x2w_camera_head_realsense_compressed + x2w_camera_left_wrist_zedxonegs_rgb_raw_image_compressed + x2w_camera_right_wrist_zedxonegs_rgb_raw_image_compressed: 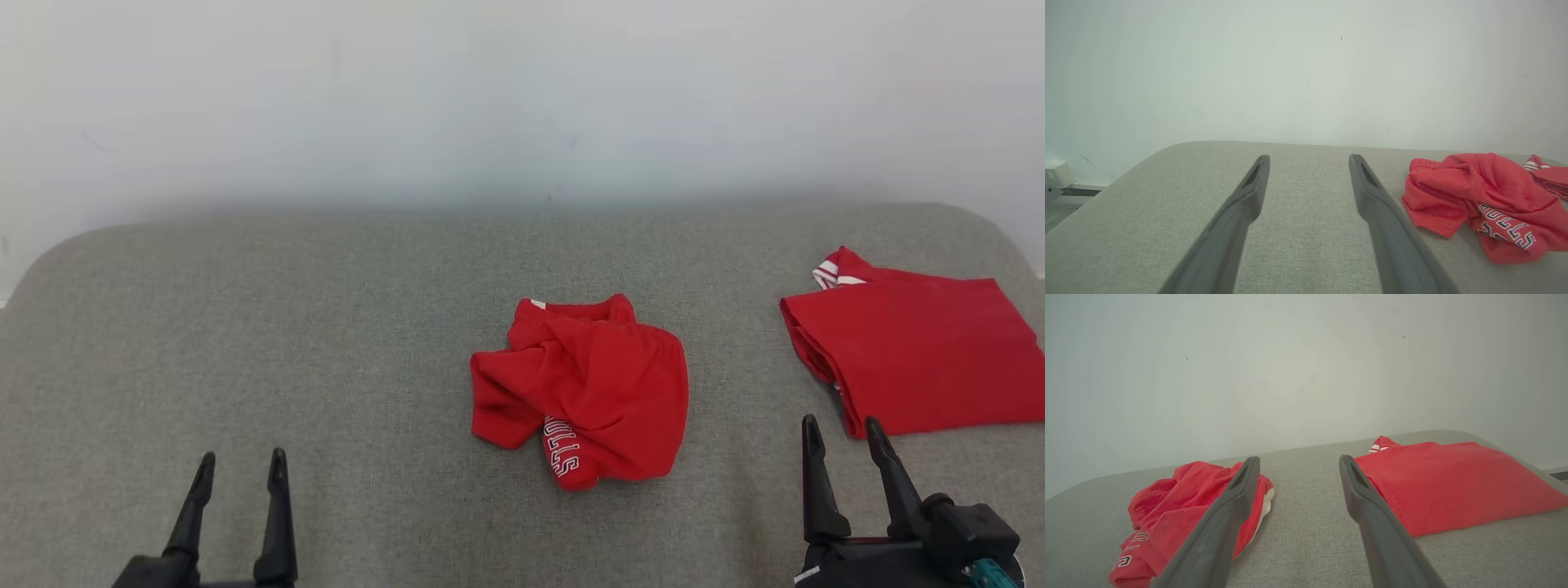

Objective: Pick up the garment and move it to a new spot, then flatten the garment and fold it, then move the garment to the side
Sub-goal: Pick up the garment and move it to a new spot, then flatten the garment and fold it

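A crumpled red garment with white lettering lies in a heap at the middle of the grey padded table. From the left wrist it shows at the right, and from the right wrist at the lower left. My left gripper stands open near the front left edge, well to the left of the garment, holding nothing. My right gripper stands open at the front right, between the heap and a folded piece, also holding nothing.
A second red garment, folded flat with a white-striped edge, lies at the table's right side. A pale wall rises behind the table. The left half of the grey surface is bare cloth.
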Controlling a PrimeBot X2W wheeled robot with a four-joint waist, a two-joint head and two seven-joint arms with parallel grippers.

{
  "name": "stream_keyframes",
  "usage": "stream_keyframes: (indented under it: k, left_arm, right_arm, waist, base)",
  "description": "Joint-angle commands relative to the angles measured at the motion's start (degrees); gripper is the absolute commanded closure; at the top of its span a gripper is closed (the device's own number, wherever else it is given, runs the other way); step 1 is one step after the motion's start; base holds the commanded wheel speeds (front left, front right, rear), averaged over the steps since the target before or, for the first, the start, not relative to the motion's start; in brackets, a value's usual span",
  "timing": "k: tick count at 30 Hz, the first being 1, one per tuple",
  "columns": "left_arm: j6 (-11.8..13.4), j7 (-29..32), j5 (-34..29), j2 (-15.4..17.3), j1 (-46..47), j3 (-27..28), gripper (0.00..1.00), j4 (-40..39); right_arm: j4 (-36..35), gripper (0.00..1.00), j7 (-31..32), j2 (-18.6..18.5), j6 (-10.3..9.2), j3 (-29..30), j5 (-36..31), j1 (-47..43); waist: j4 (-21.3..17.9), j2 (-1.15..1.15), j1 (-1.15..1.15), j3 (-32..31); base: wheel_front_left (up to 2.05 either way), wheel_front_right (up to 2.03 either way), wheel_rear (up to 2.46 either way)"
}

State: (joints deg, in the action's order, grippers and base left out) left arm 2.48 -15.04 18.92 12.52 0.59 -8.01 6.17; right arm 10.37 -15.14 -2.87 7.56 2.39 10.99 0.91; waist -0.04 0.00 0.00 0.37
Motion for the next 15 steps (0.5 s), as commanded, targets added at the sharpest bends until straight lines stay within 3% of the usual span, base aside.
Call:
stream_keyframes:
  k: [1,15]
  left_arm:
    - [-0.4,-0.1,-1.5,-0.7,-1.8,1.5,0.0,-1.0]
    - [-4.9,-0.1,-5.6,-5.1,-5.7,8.8,0.0,0.7]
  right_arm:
    - [0.2,0.0,0.0,0.0,-0.12,0.2,0.3,-0.9]
    - [1.2,0.0,0.0,0.0,-0.12,-0.2,0.2,-2.1]
  waist:
    - [0.0,0.0,0.0,-0.1]
    - [-0.1,0.0,0.0,-0.5]
  base:
    - [0.0,0.0,0.0]
    - [0.0,0.0,0.0]
